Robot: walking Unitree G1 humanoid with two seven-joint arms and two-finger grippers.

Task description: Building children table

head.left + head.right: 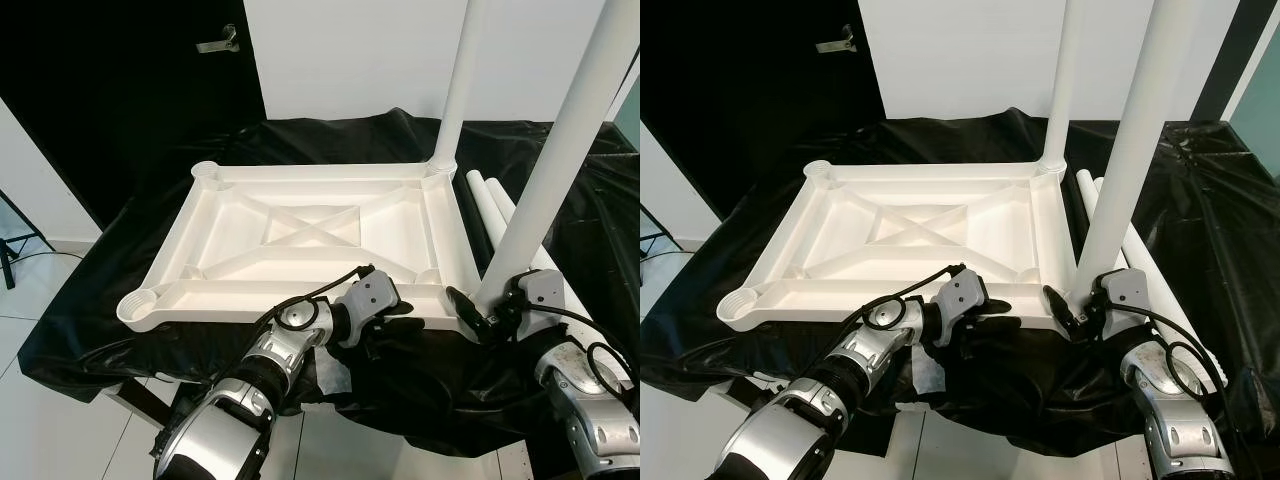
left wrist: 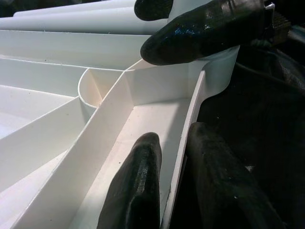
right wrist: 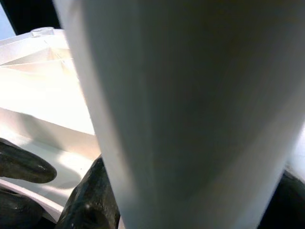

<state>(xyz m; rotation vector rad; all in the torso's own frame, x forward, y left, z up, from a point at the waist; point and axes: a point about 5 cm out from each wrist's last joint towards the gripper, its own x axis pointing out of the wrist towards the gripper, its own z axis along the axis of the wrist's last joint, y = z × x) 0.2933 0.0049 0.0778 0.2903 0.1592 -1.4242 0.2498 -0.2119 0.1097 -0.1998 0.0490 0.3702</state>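
Black plastic sheeting covers the work surface, w/ a white wall and a dark door behind. On it we see the white tabletop lying upside down, ribbed underside up, w/ round leg sockets at its corners. Two white legs stand upright on the robot's right side: the far leg in the far right corner socket, the near leg at the near right corner. Two spare legs lie on the sheeting just beside the tabletop's right edge.

Left gripper sits at the near edge of the tabletop, its fingers clamped across the thin rim wall, one inside the tray, one outside. Right gripper is at the base of the near leg, close by the corner socket; its fingers show beside the leg in the right wrist view, but we can't tell if they're pressed on it or apart.
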